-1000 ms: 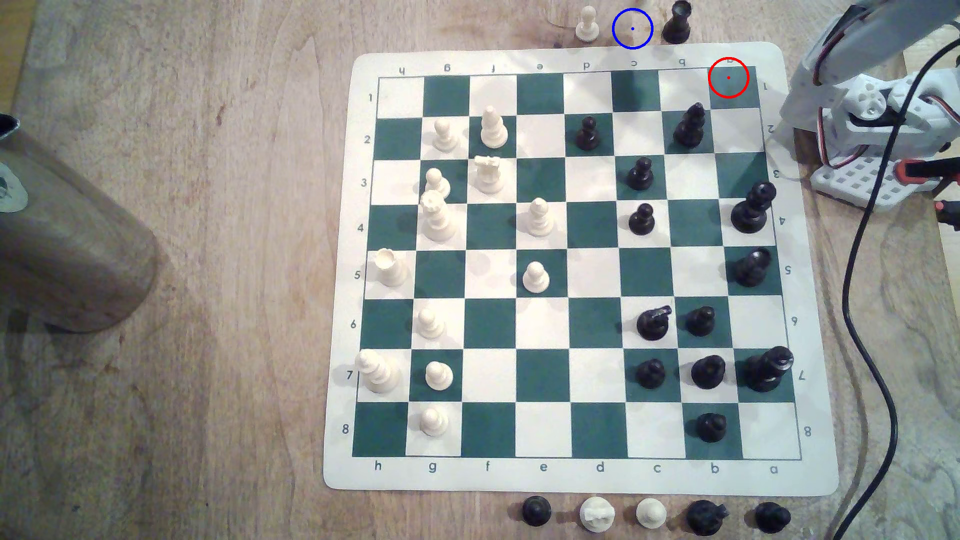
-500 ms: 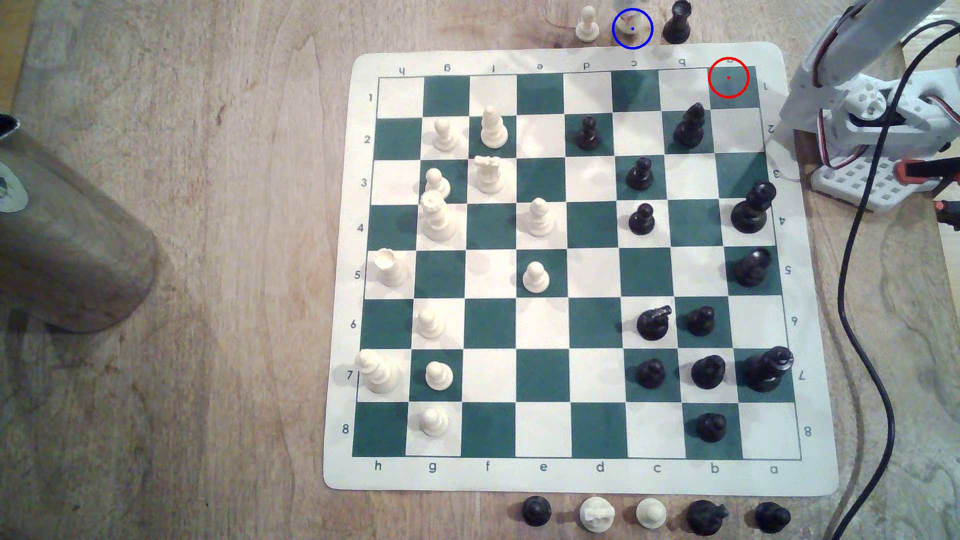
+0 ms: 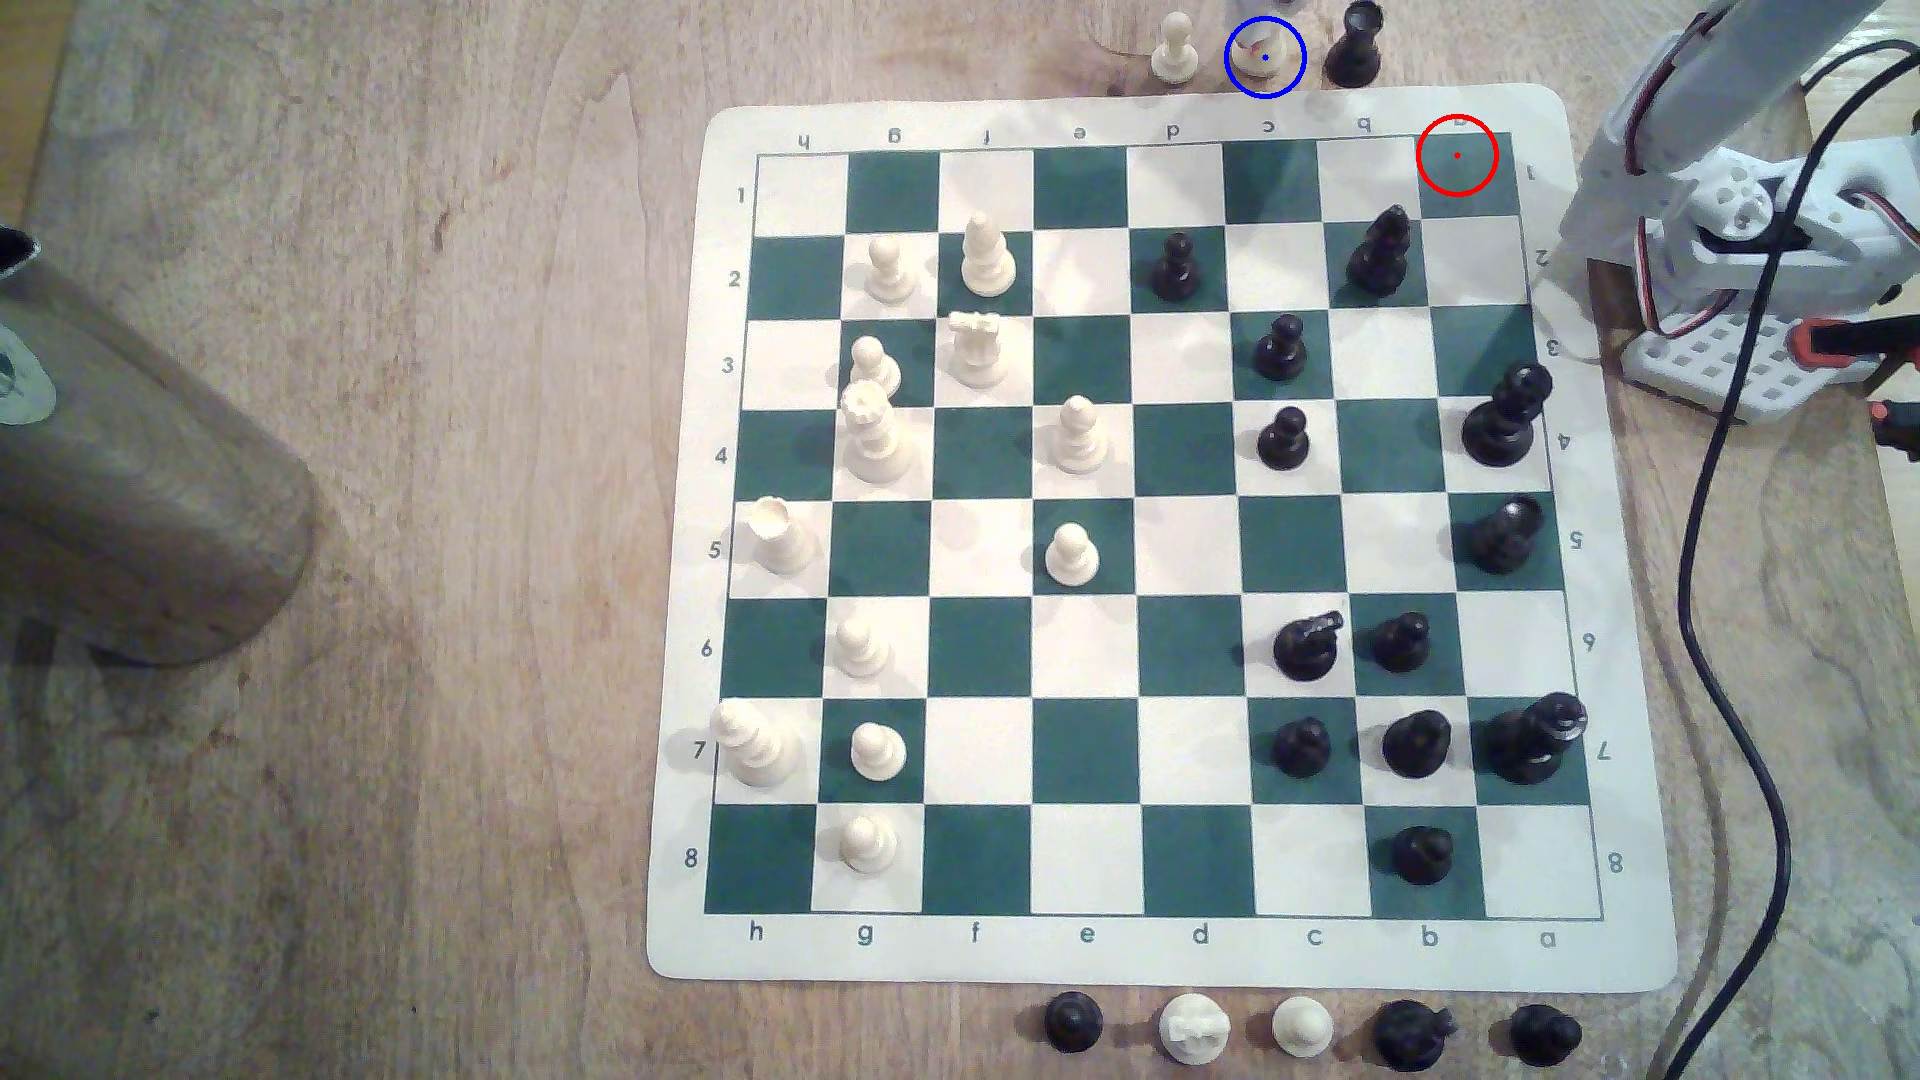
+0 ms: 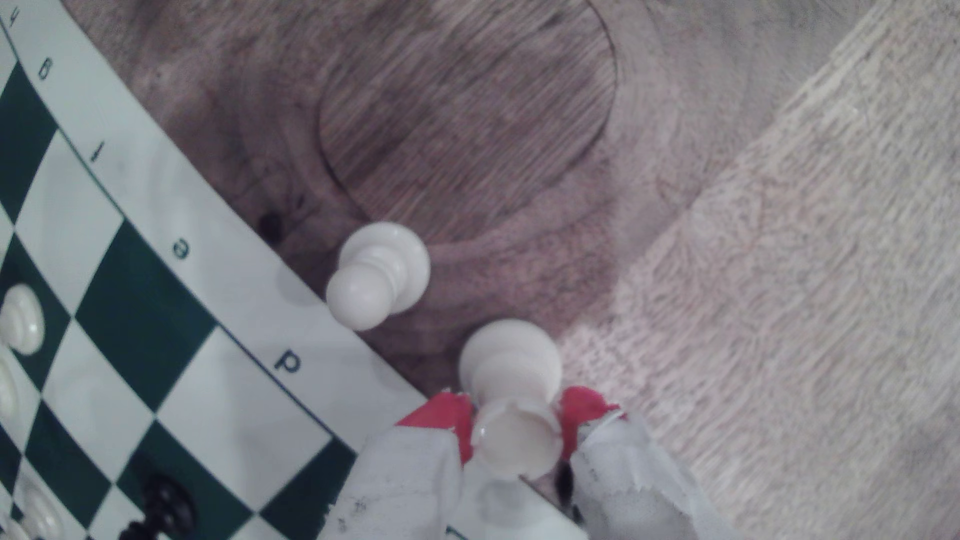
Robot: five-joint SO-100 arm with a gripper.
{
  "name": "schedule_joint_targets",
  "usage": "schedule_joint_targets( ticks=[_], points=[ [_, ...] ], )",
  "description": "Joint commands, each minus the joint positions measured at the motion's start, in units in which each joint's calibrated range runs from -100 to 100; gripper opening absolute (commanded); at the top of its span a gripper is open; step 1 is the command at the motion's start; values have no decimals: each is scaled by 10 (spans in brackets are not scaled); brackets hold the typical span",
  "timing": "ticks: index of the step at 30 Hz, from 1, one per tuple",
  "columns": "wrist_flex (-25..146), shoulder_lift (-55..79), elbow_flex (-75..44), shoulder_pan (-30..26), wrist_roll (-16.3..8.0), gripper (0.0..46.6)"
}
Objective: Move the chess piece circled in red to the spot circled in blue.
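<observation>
red-tipped gripper [image 4: 517, 423] clasps the cream rook [image 4: 511, 394] beside a pawn [image 4: 376, 275].

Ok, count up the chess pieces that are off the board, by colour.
Cream pieces: 4 (top pawn, cream rook in the blue circle, knight, bottom pawn)
Black pieces: 4 (one at the top, three along the bottom)
Total: 8
</observation>
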Motion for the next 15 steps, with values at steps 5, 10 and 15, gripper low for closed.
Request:
schedule_joint_targets(
  ticks=[5,10,15],
  points=[
    [-14,-5,15,8,-1,111],
    [-29,-15,27,16,-4,196],
    [-9,-47,21,22,-4,206]
  ],
)
